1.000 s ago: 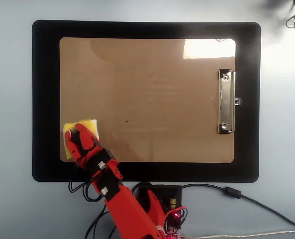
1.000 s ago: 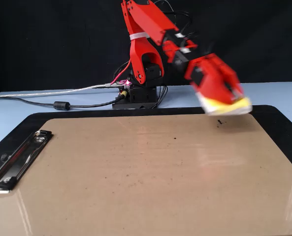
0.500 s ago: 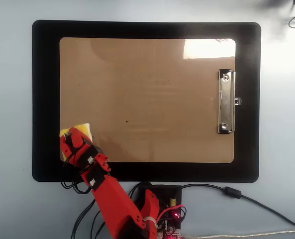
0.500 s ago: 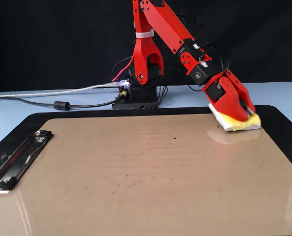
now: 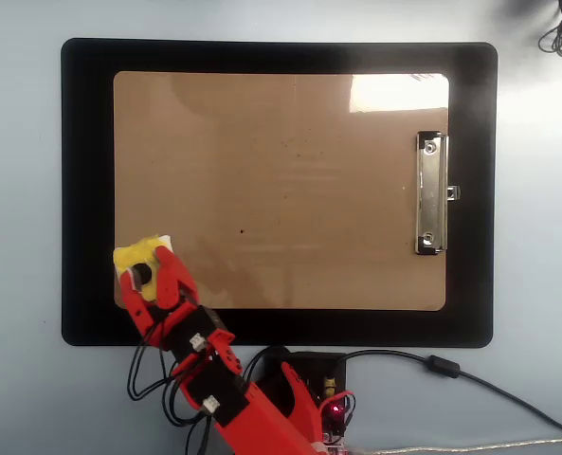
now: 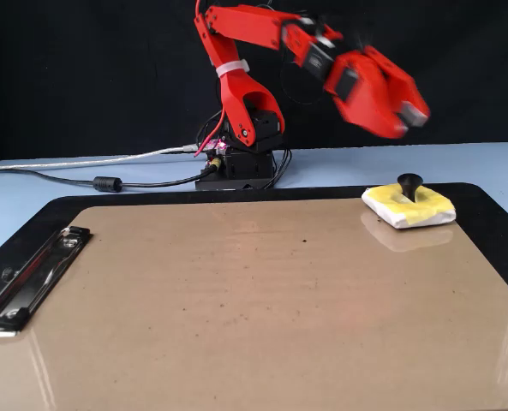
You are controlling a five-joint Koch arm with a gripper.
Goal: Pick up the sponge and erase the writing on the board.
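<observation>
The yellow sponge [image 6: 425, 210] with its black centre knob lies flat on a corner of the tan board [image 6: 254, 300]. In the overhead view the sponge [image 5: 132, 257] is at the board's [image 5: 281, 190] lower left corner, partly covered by my red gripper [image 5: 140, 271]. In the fixed view my gripper [image 6: 405, 120] hangs blurred in the air above the sponge, not touching it, and looks open and empty. No cross or V strokes of the writing show on the board, only tiny dark specks.
The board lies on a larger black mat [image 5: 86, 190]. Its silver clip [image 5: 431, 194] is on the short edge far from the sponge. The arm's base [image 6: 241, 163] and cables [image 6: 99, 182] sit behind the mat on the pale blue table.
</observation>
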